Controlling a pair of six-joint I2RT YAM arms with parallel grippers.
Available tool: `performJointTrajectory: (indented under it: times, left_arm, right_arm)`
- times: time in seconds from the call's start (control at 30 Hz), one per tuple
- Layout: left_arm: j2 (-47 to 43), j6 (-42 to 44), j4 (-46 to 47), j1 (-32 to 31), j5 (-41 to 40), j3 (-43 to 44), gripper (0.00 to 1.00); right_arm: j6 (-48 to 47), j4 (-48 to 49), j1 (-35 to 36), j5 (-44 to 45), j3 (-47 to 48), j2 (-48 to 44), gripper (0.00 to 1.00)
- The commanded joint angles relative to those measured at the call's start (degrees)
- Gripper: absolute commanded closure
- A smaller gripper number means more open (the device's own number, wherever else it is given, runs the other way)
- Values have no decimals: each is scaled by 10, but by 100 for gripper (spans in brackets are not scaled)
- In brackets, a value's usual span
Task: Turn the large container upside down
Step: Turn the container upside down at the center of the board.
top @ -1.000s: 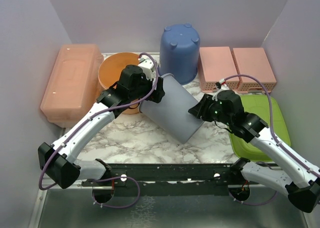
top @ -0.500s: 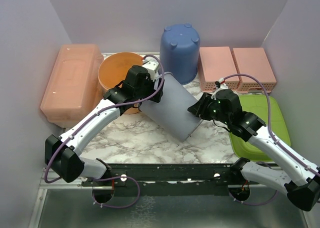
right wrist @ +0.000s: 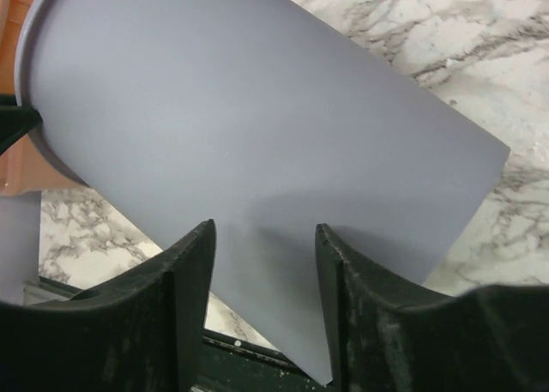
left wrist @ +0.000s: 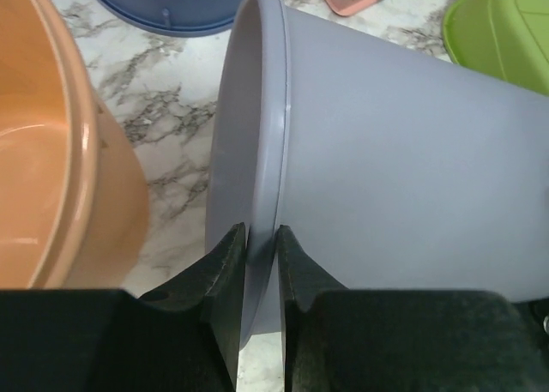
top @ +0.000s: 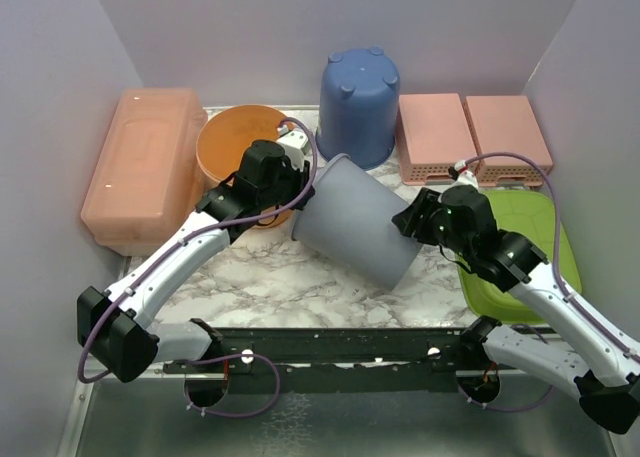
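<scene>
The large container [top: 355, 227] is a grey plastic tub lying tilted on its side on the marble table, mouth toward the back left and base toward the front right. My left gripper [top: 298, 199] is shut on its rim, one finger inside and one outside. In the left wrist view the rim of the container [left wrist: 412, 152] runs between the fingers of the left gripper [left wrist: 261, 231]. My right gripper [top: 408, 220] stands open by the base end. In the right wrist view the wall of the container [right wrist: 257, 109] fills the space past the open right gripper [right wrist: 266, 229].
An upside-down blue bucket [top: 358, 102] stands just behind the container. An orange bowl [top: 228, 142] sits under my left wrist, a salmon lidded box [top: 140, 167] at far left. Two pink baskets [top: 475, 137] are at back right, a green lid [top: 520, 252] under my right arm.
My left gripper has closed onto the container's rim. The container has shifted a little to the right, and my right gripper has moved right with it.
</scene>
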Motion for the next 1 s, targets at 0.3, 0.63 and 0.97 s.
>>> performJointTrajectory:
  times: [0.3,0.63,0.97]
  left_arm:
    - [-48,-66,-27,-7,61,-60,89]
    - [-43,-57,-24,-8,75,-63,90]
    - [-70,-41,-24,-8,77,-94,96]
  right_arm:
    - [103,-263,2,213,53,-67,32]
    - [126,-141,2,122,-19,-112,27]
    - [95,-88,-8,108,-49,-112,32]
